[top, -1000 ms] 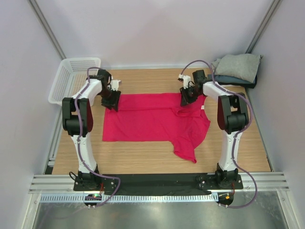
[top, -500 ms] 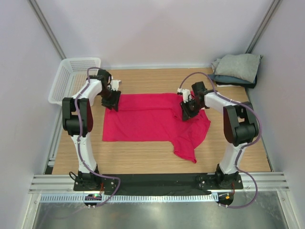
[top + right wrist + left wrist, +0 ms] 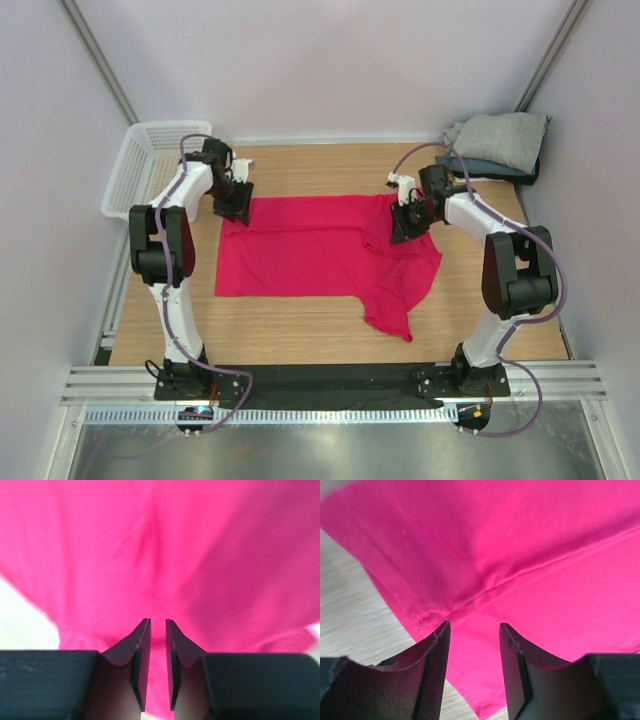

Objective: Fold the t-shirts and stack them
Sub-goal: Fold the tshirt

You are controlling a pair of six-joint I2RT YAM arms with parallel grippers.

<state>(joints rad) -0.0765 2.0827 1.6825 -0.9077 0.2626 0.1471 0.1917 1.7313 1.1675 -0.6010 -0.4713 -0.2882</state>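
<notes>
A bright crimson-pink cloth t-shirt [image 3: 300, 250] lies spread mid-table, one sleeve trailing toward 5 o'clock, with bare light wooden tabletop [image 3: 310, 170] all round it. The left gripper [image 3: 237, 207] sits at the shirt's 10 o'clock corner, jaws apart. The right gripper [image 3: 400, 228] is low at its 2 o'clock corner, fingers nearly together; I cannot tell whether cloth is pinched. A white plastic mesh basket [image 3: 150, 150] stands at 10 o'clock. A folded light grey t-shirt [image 3: 500, 138] lies on a dark blue-grey one [image 3: 487, 170] at 2 o'clock.

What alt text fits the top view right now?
A bright pink t-shirt lies mostly flat on a wooden table, the left hand at its far left corner and the right hand over its far right side. A white basket sits far left; folded shirts far right.
</notes>
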